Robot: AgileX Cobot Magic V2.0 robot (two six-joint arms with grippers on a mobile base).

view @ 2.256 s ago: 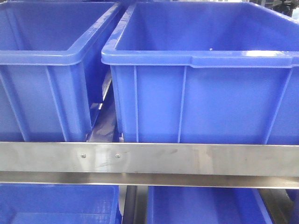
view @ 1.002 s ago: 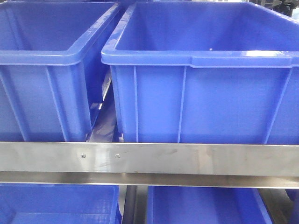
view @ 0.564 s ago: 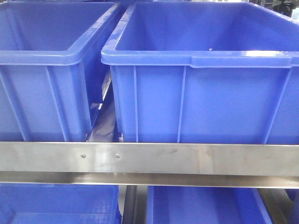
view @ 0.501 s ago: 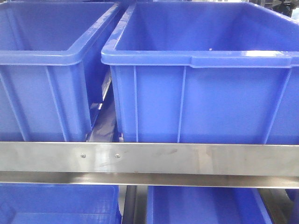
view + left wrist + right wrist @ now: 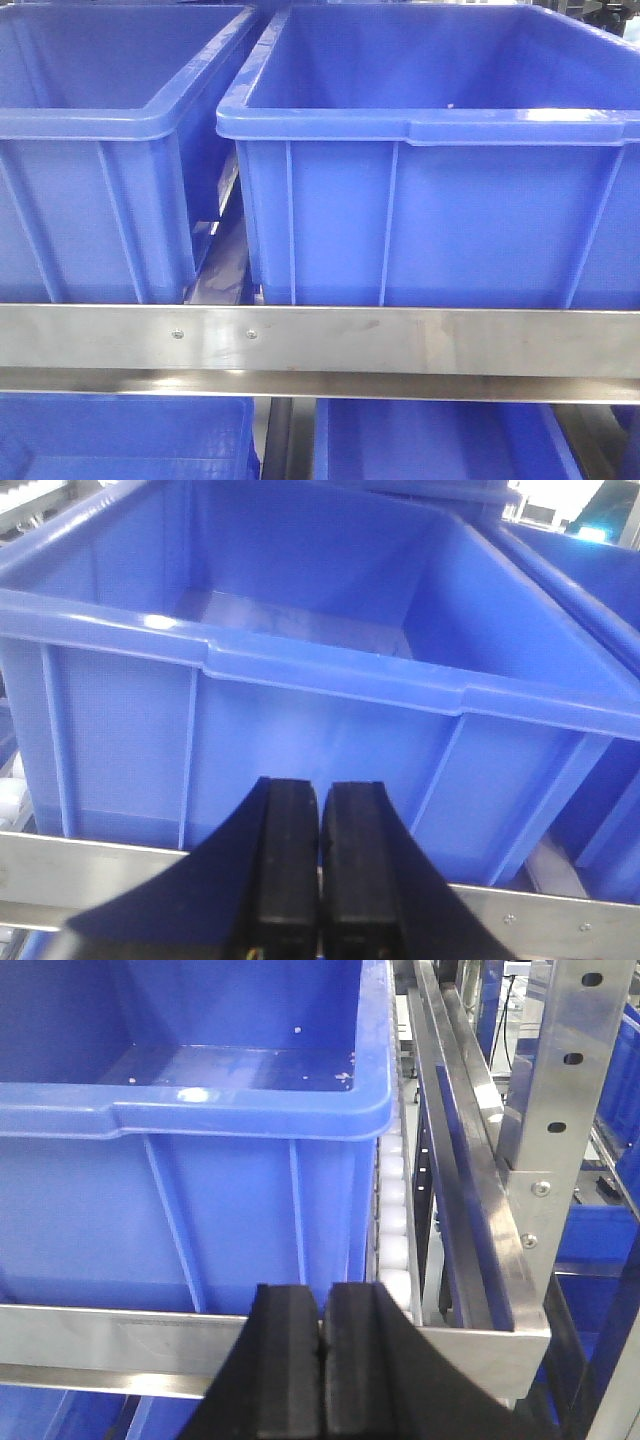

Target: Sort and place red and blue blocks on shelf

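Observation:
The red and blue blocks are out of view in every frame. The shelf shows as a brushed steel front rail (image 5: 400, 340) with two small screws, seen again as the shelf rail (image 5: 80, 870) in the left wrist view and the shelf rail (image 5: 120, 1335) in the right wrist view. My left gripper (image 5: 320, 792) is shut with nothing between its black fingers, hanging in front of a blue crate. My right gripper (image 5: 324, 1295) is likewise shut and empty, level with the rail.
Two large blue crates, left (image 5: 90, 120) and right (image 5: 430, 130), stand side by side on the upper tier; more crates (image 5: 120, 435) sit below. White rollers (image 5: 392, 1220) and a steel upright post (image 5: 555, 1110) flank the right crate (image 5: 200, 1110). The left wrist crate (image 5: 300, 670) holds nothing.

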